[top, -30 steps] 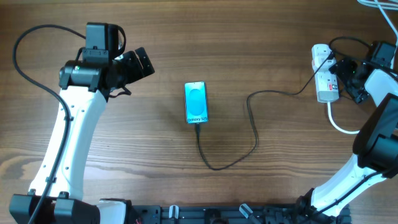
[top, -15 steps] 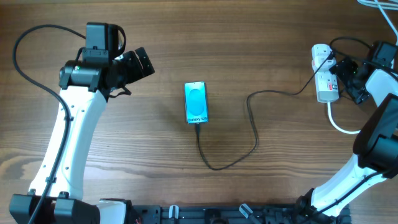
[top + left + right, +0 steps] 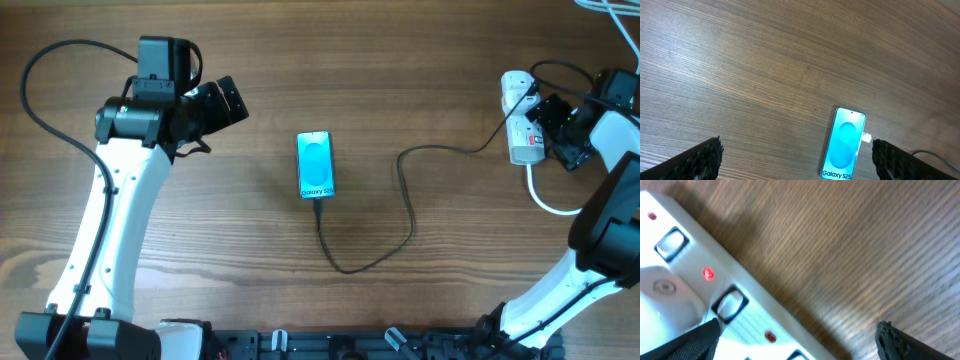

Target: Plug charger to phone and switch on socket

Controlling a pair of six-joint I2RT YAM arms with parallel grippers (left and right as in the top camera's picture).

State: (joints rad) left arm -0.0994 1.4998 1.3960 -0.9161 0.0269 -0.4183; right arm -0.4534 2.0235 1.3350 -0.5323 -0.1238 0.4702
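The phone lies at mid-table, cyan screen up; it also shows in the left wrist view. The charger cable runs from the phone's near end, where its tip sits, in a loop to the socket at the right. My right gripper is open just right of the socket, one finger over its edge. In the right wrist view the socket shows two switches and a lit red lamp. My left gripper is open and empty, up left of the phone.
A thick white cord curves from the socket toward the right arm. Black robot cable loops at the far left. Bare wood lies around the phone.
The right gripper has shifted slightly left and down beside the socket. The left arm, phone and cable have not moved.
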